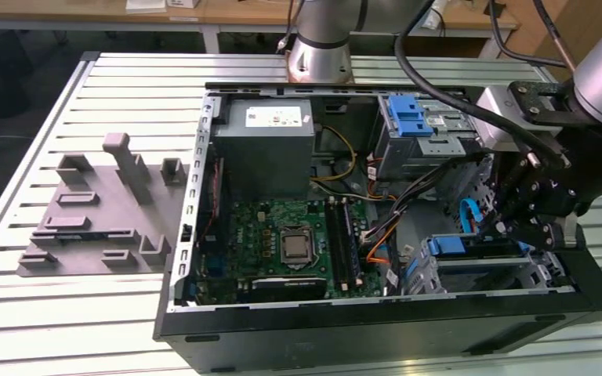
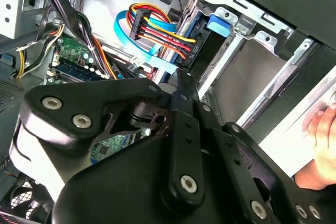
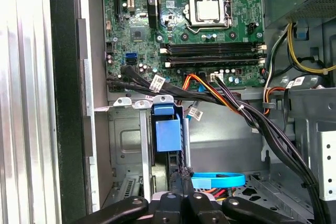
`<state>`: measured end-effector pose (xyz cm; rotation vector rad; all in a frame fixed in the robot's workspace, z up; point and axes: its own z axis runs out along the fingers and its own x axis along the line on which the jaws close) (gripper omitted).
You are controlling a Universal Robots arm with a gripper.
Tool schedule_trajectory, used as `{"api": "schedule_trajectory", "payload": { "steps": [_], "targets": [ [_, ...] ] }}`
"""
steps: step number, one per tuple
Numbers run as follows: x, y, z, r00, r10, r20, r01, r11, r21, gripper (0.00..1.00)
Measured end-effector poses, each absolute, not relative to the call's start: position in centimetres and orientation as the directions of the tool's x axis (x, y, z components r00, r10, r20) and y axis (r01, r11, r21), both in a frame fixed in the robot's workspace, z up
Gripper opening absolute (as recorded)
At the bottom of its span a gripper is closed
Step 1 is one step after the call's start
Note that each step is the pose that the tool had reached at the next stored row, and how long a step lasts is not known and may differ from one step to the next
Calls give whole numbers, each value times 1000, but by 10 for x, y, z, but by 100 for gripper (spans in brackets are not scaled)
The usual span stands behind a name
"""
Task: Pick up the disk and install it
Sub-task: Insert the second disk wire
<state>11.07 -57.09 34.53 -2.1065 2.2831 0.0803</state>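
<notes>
An open computer case [image 1: 385, 321] is lying on a slatted metal table [image 1: 60, 313], showing its green motherboard [image 1: 280, 243] and grey power supply box [image 1: 270, 149]. A grey plastic fixture [image 1: 103, 211] is sitting on the table beside the case, toward the exterior view's left. Bundled black and coloured cables [image 3: 236, 106] are trailing across the case's interior.

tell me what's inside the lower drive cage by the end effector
A dark drive in blue rails stands edge-up in the cage, its blue tab at the cage's open edge. The cage walls hide its label face. The end effector sits at its cabled end.
</notes>
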Motion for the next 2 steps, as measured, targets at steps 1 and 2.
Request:
{"api": "schedule_trajectory", "payload": {
  "steps": [1, 2],
  "targets": [
    [111, -571, 345, -81, -995, -60, -997, 80, 15, 11],
    [111, -571, 345, -81, -995, -60, -997, 80, 15, 11]
  ]
}}
